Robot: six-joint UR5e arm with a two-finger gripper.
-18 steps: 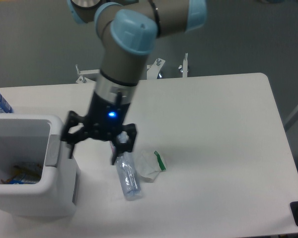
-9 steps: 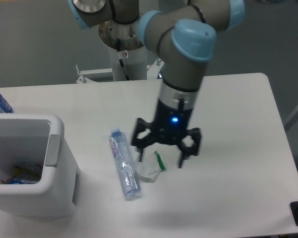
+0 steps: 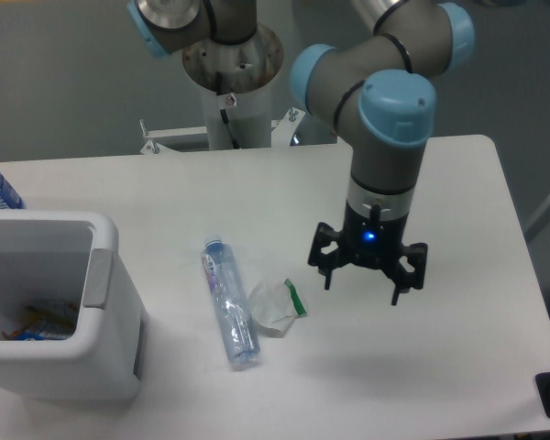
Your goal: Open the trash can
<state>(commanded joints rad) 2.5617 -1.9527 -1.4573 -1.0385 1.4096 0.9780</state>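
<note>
**End effector spread open and empty, trash can looking already open**

End effector (image 3: 361, 279) is hanging over the right half of the table (image 3: 458, 229), and I am seeing its fingers standing wide apart with nothing between them. It is staying well apart from the trash can (image 3: 50, 312), which is sitting at the left edge of the table. I am looking straight into the can: no lid is covering the top, the grey strip (image 3: 97, 275) is showing on its right rim, and some litter is lying at the bottom. So I am judging the opening as done, nothing left. Between can and arm, a clear bottle (image 3: 230, 304) and a crumpled wrapper (image 3: 277, 306) are lying just beside each other.
</note>
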